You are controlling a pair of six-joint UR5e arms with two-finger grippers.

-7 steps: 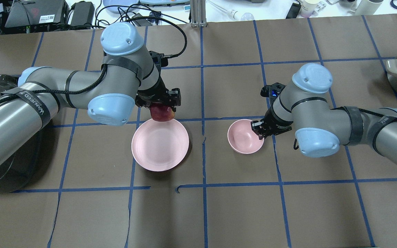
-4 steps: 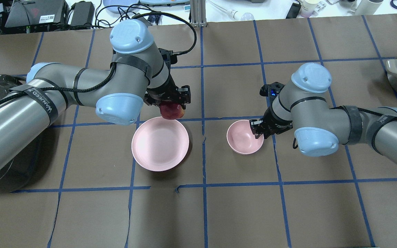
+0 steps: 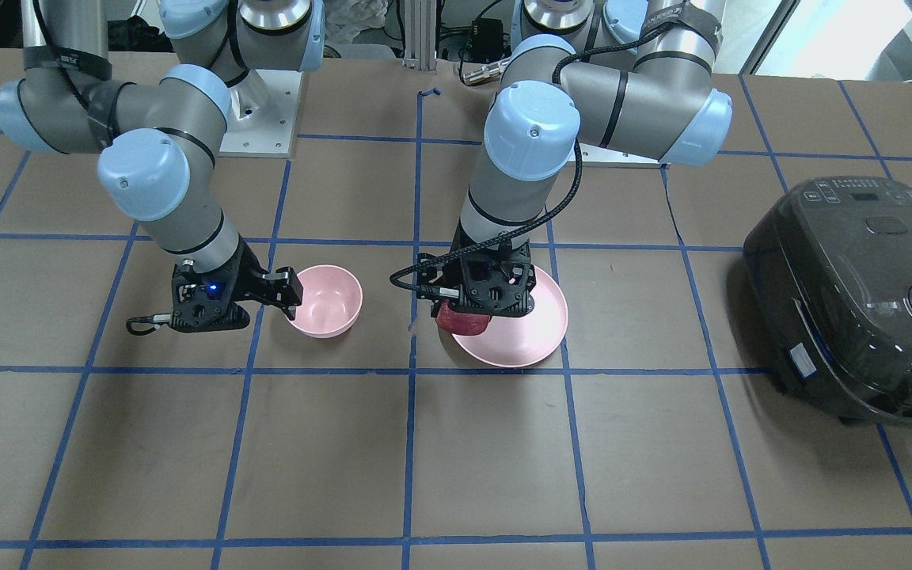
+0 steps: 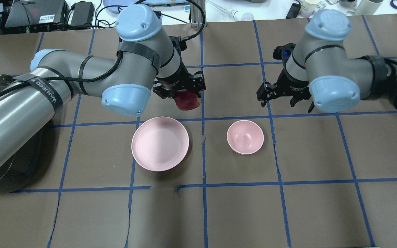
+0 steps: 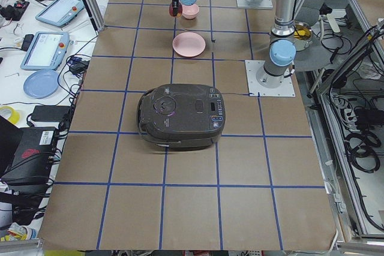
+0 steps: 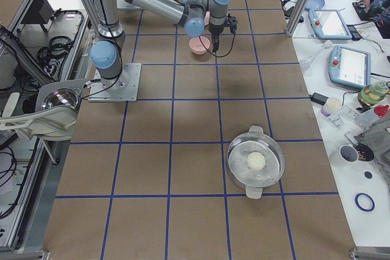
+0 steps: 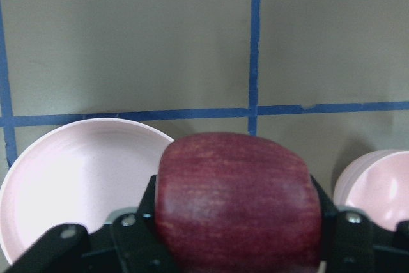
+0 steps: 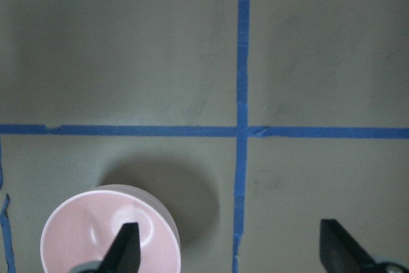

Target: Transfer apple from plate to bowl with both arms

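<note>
The left fingers (image 7: 131, 234) are closed on the apple (image 4: 187, 100), one on each flank, and hold it in the air near the middle of the desk. It hangs past the plate (image 4: 160, 143), on the side towards the edge away from the robot. The plate is bare. The right fingers (image 8: 126, 250) are spread wide with nothing between them, and hover above the desk beyond the bowl (image 4: 245, 136), also towards that far edge.

The step in hand looks like carrying the lifted apple across to the bowl, or to the waiting right fingers. Either way the grip should stay firm and the height should be kept until the apple is past the plate's rim. The bowl is only about one and a half times as wide as the apple, so the apple likely needs to be centred over the opening and lowered well in before release. Dropped from height, it could tip the light bowl or bounce out. If the right fingers take it, they should probably close on the free flanks before the left ones let go.

A moment ago the apple was just over the plate's far rim; it has since risen and drifted towards the bowl's side. The right fingers, then at the bowl's rim, have let go and pulled up and away. The plate and bowl have not moved
</note>
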